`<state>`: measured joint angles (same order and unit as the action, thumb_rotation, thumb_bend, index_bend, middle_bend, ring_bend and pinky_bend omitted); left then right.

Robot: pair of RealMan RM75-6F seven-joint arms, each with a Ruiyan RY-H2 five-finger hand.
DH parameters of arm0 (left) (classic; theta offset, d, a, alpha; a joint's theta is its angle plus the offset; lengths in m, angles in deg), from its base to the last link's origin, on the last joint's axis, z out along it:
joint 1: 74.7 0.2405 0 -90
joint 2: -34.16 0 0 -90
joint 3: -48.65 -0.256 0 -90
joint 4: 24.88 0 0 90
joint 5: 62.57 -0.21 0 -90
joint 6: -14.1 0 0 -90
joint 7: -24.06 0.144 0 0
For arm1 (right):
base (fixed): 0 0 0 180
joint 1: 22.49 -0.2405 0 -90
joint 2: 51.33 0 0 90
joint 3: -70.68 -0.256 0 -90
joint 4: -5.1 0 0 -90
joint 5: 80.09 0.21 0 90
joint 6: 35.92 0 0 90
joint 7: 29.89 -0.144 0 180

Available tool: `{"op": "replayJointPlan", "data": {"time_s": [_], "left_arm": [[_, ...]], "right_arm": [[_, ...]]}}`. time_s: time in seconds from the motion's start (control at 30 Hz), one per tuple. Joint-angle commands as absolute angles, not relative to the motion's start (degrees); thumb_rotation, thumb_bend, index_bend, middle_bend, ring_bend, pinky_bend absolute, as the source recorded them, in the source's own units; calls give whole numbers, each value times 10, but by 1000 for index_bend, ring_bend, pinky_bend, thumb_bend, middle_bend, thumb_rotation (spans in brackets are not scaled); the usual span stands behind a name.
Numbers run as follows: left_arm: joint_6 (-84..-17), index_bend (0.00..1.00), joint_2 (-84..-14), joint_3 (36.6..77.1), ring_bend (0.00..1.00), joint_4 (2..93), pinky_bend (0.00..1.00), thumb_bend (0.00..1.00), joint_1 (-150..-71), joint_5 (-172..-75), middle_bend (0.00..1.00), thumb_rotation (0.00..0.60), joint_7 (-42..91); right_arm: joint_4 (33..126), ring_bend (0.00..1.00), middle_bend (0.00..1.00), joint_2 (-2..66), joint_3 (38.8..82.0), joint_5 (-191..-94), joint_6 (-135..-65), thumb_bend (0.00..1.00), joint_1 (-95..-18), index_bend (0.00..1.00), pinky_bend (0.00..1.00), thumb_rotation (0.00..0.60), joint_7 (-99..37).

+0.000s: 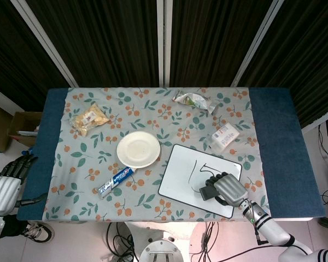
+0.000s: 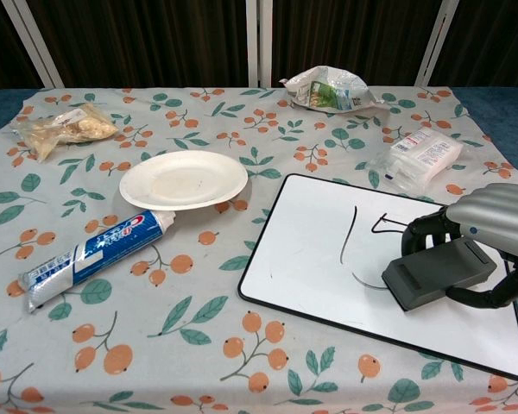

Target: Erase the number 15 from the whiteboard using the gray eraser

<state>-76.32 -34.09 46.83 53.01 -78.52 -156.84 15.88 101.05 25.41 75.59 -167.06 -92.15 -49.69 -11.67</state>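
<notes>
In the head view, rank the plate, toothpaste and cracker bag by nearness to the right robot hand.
From the right robot hand on the whiteboard:
1. Plate, left of the board, up and left of the hand.
2. Toothpaste, further left, near the front edge.
3. Cracker bag, far-left corner.
</notes>
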Motion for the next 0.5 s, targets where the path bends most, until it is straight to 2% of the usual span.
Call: {"op": "replayJointPlan", "data": {"time_s": [0.03,0.3,0.5], "left_arm": [[-764,101,-341,469,79,529,176,69,-785,-1569,90,418,158],[-768,100,-342,467,79,525,176,70,-781,-1567,90,418,154],[-769,101,-342,468,79,520,176,70,-780,-1565,90,418,148]], "right_arm": [[1012,499,561,257,761,-1675,-919,383,-497,658,622,600,-106],[992,499,562,291,747,-1660,-915,383,-501,659,623,600,-82],[971,499,562,329,716,-1630,-903,384,-516,659,625,600,-74]]}}
